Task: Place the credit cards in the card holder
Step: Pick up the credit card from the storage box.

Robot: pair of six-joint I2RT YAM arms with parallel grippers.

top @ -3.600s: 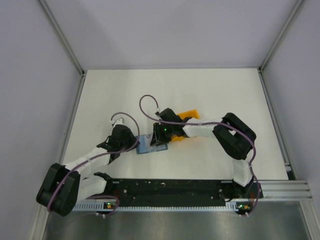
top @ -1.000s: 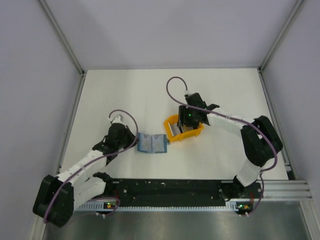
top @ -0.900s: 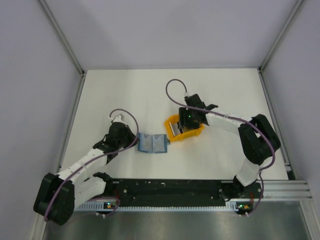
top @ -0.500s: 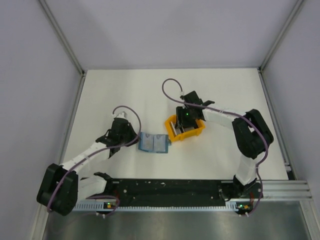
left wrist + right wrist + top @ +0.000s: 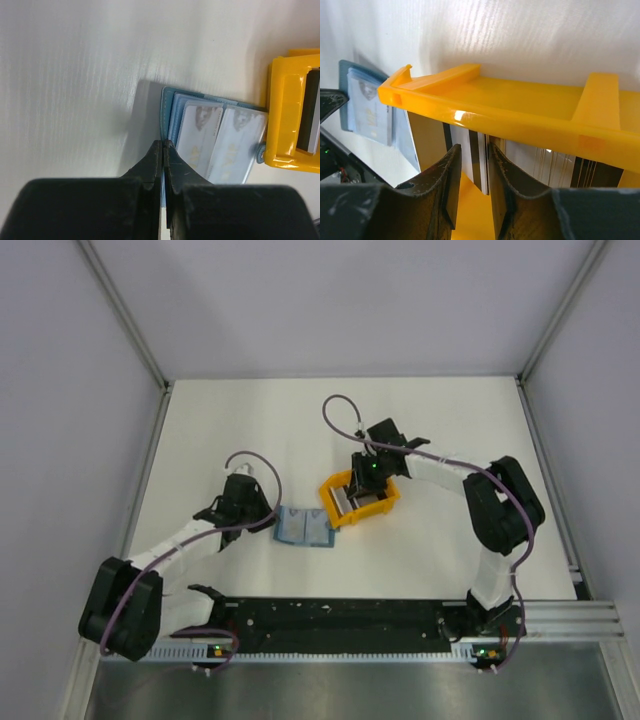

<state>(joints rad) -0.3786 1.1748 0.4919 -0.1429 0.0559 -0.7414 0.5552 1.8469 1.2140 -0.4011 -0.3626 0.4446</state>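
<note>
- Top view: the open blue card holder [image 5: 305, 527] lies flat on the table [image 5: 250, 420], between the left claw [image 5: 268, 520] and the orange rack [image 5: 358, 498]
- Left wrist: the left claw [image 5: 163, 145] is clenched, its tips at the card holder's near edge
- Right wrist: the right claw [image 5: 474, 149] straddles an upright card [image 5: 479, 165] in the rack; I cannot tell whether it pinches it

**Not fully visible: items as I see them**

- Top view: credit cards [image 5: 351, 502] in orange rack [image 5: 375, 510] are too small for me to count.
- Right wrist view: the rack's rail covers the cards' upper parts. I cannot tell whether right gripper [image 5: 473, 150] pinches one.
- Left wrist view: the rack is cut by the right edge. Left gripper [image 5: 163, 143] hides card holder's [image 5: 167, 110] near corner.
</note>
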